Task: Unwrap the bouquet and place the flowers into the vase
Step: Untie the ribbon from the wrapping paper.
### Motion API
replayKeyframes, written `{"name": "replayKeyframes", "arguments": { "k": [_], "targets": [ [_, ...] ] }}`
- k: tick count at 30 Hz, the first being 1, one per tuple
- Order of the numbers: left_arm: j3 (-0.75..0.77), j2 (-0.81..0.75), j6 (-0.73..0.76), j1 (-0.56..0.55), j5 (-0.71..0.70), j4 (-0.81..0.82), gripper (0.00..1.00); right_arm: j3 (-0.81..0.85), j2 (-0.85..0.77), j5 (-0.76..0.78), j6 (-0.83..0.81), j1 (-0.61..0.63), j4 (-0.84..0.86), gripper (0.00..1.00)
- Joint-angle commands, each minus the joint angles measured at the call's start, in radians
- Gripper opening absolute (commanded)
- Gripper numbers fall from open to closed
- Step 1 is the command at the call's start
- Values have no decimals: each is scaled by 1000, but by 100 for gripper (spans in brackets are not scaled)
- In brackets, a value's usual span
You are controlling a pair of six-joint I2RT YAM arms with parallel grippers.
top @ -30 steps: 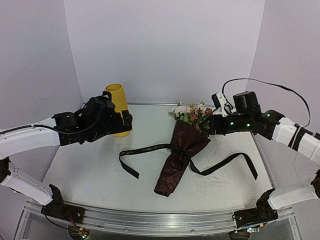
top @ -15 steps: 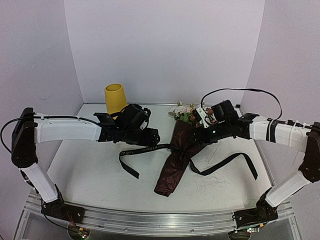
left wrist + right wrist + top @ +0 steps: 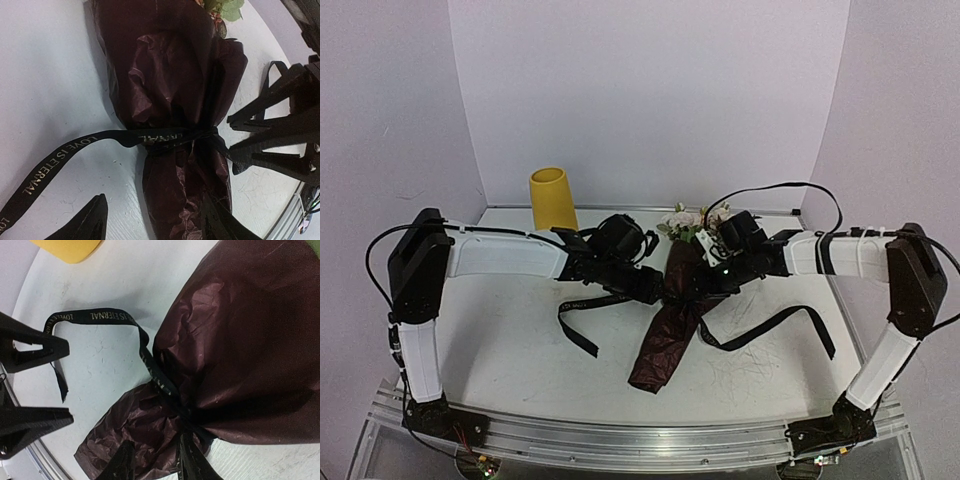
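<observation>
Left gripper [image 3: 156,224] was seen with its jaws spread: one finger [image 3: 90,225] was held over the bare table [image 3: 500,350] and the other was set over the dark red paper [image 3: 240,340], so that the narrow lower part of the bouquet [image 3: 672,325] lay in the gap. No grip on anything could be made out there. The black ribbon [image 3: 65,156], lettered in gold, was tied round the waist of the bouquet just ahead of those fingertips, and one tail was trailed leftward across the table beside the finger. The right gripper [image 3: 156,460] was brought in from the opposite side, to the same tied waist. Its jaws were drawn fairly close together, with crinkled paper and the knot lying at the gap. Whether paper or ribbon was pinched could not be told. From above, the two grippers were seen facing each other across the bouquet, near but apart. The bouquet was laid flat on the table between them, with the flowers [image 3: 692,222] turned toward the back wall and the pointed stem end turned toward the near edge. The second ribbon tail was spread out to the right, under and past the right arm. The vase [image 3: 552,198] was stood upright at the back left of the table, behind the left arm, well apart from the bouquet and from both grippers.
</observation>
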Motion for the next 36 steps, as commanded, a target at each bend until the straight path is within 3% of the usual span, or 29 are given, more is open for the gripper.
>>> {"name": "replayKeyframes", "arguments": {
  "k": [1,10,14,23,27,36],
  "targets": [
    [70,40,61,2,62,14,64,77,65,28,10,4,-16,28],
    [73,81,92,2,89,1,62,109,137,40,-9,4,-43,27],
    [68,92,92,3,102,-3,61,94,144,37,-12,5,-51,18],
    [67,135,86,3,148,-7,59,51,140,49,-12,6,-51,18],
    [68,162,78,3,181,-7,52,38,137,49,-9,7,-71,18],
    [41,193,40,3,196,-7,42,24,36,46,-28,6,-105,5]
  ]
}}
